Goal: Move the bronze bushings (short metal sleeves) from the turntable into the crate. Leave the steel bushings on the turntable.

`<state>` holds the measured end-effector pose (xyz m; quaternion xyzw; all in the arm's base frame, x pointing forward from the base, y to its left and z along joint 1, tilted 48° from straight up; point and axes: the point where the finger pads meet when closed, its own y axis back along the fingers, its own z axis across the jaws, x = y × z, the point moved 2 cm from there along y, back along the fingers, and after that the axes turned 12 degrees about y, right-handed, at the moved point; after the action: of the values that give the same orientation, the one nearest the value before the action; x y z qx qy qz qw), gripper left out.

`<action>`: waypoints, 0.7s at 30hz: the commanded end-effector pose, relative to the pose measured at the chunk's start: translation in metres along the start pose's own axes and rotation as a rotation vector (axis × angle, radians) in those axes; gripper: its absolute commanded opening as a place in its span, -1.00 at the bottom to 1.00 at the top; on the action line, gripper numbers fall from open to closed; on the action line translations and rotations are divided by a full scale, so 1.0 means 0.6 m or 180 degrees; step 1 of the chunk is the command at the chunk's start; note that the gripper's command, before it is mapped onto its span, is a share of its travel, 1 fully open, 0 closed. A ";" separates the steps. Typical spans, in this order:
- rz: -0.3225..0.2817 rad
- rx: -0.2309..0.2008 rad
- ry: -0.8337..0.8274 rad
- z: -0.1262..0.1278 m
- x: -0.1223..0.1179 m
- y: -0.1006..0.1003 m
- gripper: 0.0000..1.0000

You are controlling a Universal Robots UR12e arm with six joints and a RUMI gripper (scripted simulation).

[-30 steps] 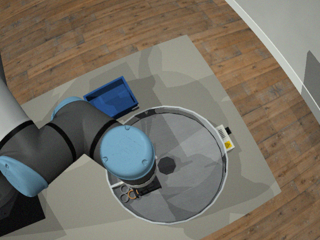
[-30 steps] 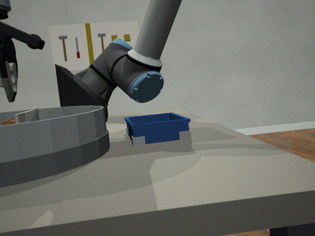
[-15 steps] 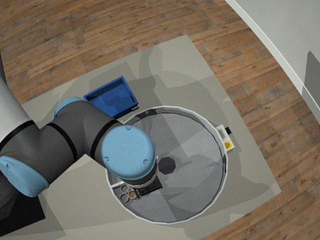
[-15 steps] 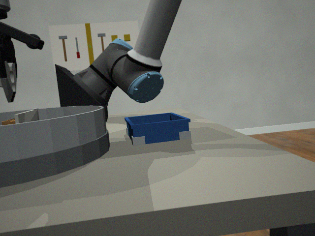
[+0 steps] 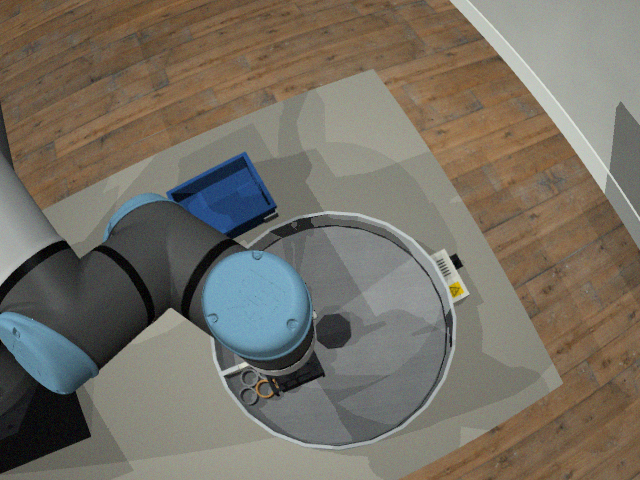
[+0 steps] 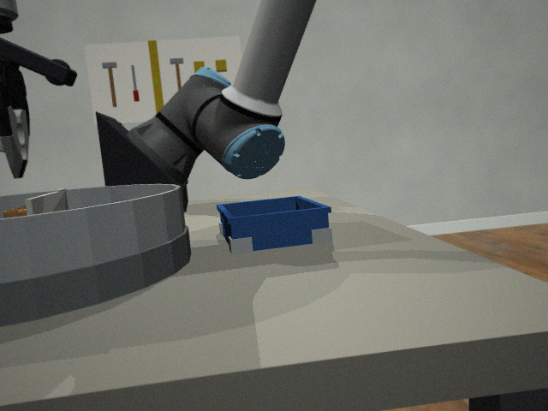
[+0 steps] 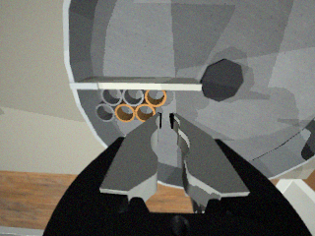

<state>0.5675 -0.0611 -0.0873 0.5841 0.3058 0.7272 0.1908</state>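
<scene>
A wood-plank floor [image 5: 129, 62] surrounds a pale grey table [image 6: 354, 282], on which sit a round grey turntable [image 5: 413, 330] and a blue crate [image 6: 274, 221].

The bronze bushings [image 7: 135, 112] stand on end in the turntable's wedge pocket beside a white divider wall [image 7: 138, 85], bores facing up, so each sleeve's axis is vertical. The wrist view shows three of them: two side by side in the nearer row and one [image 7: 156, 97] in the row against the wall. Grey steel bushings [image 7: 112, 96] are packed touching them on the rim side.

The gripper [image 7: 165, 120] hangs above the turntable just beside the bushing cluster, its jaws nearly together with only a thin gap and nothing between them.

The crate sits just beside the turntable's rim, away from the bushing pocket.
</scene>
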 end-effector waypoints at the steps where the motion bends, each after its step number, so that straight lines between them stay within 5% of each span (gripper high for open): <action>1: -0.0003 -0.0003 0.0001 0.001 -0.001 0.001 -0.89; 13: -0.0003 -0.0003 0.0001 0.001 -0.001 0.001 -0.89; 21: -0.0003 -0.0003 0.0001 0.001 -0.001 -0.034 -0.89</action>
<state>0.5663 -0.0522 -0.0952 0.5842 0.3058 0.7272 0.1906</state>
